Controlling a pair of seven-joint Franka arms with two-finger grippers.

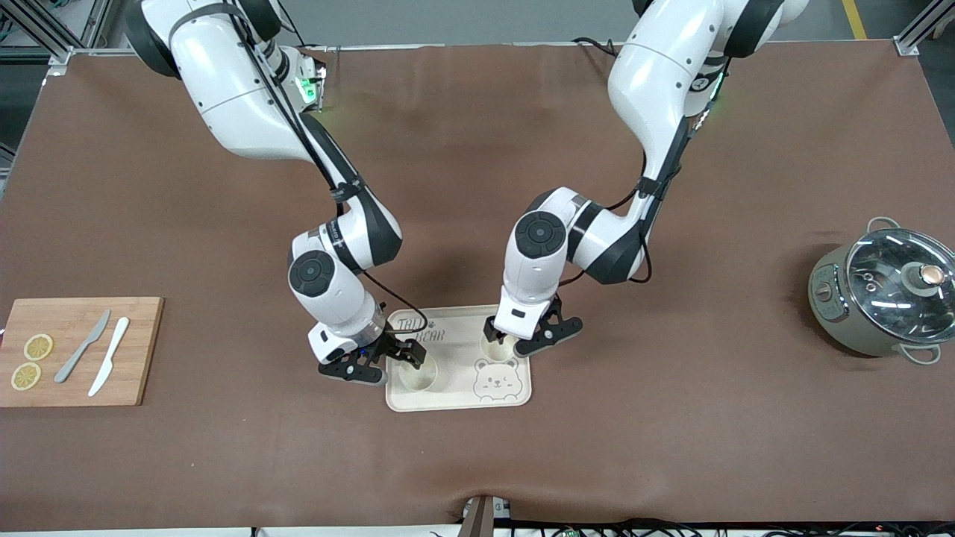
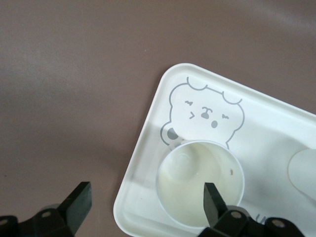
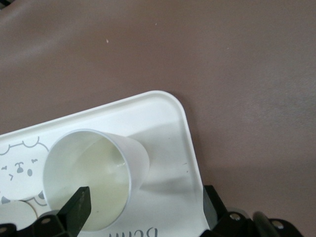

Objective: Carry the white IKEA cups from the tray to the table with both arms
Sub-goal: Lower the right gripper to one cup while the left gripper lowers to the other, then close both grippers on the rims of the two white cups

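Two white cups are standing upright on the cream tray (image 1: 522, 391) with a bear face and lettering printed on it, which is lying on the brown table (image 1: 671, 418) between the two arms.

One cup (image 1: 418, 375) is sitting in the tray's corner toward the right arm's end, nearer the front camera. The right pincer (image 1: 384, 363) is hanging low at that corner, its fingers spread wide. In the right wrist view one dark fingertip is overlapping the cup (image 3: 94, 180) while the other is off to its side, neither visibly touching it.

The other cup (image 1: 498, 347) is sitting farther from the front camera, just above the printed bear. The left pincer (image 1: 515, 341) is hovering low over it, also spread open. In the left wrist view one fingertip (image 2: 211, 202) is overlapping this cup's (image 2: 195, 180) rim while the other finger is out over the bare table beside the tray's (image 2: 148, 143) edge, so nothing is being gripped.

Toward the right arm's end a wooden cutting board (image 1: 142, 350) is carrying two lemon slices (image 1: 37, 347), a grey knife (image 1: 82, 347) and a white knife (image 1: 109, 356). Toward the left arm's end a green pot (image 1: 880, 298) with a glass lid is standing.
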